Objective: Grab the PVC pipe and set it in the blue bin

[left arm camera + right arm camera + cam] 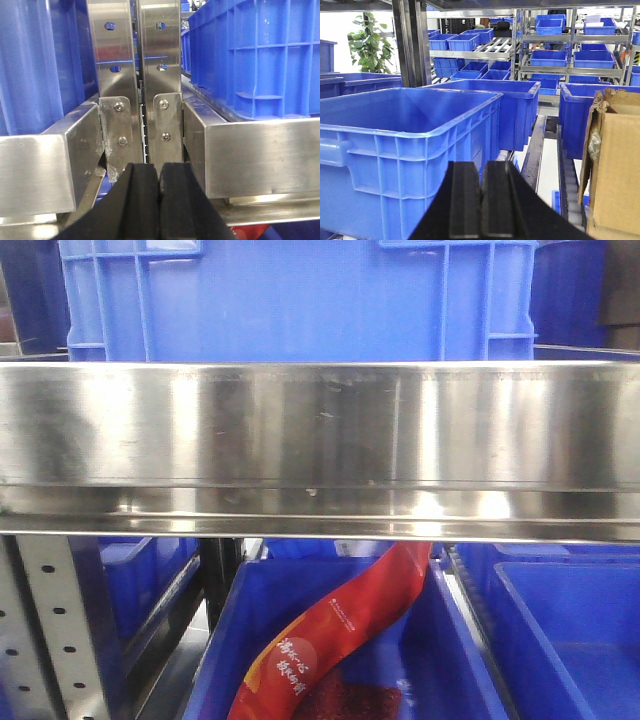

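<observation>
A: PVC pipe? None shows in any view, so I cannot say where it lies.

B: Both claws?

A: Left claw (159,200) and right claw (481,200) have black pads pressed together, gripping nothing.

B: Then search first: part the pads only once the pipe is found.

A: The large blue plastic bin (410,145) sits just ahead of the right claw. The steel shelf rail (320,440) blocks most of the front view; below it a red printed bag (330,640) is partly cut off.
</observation>
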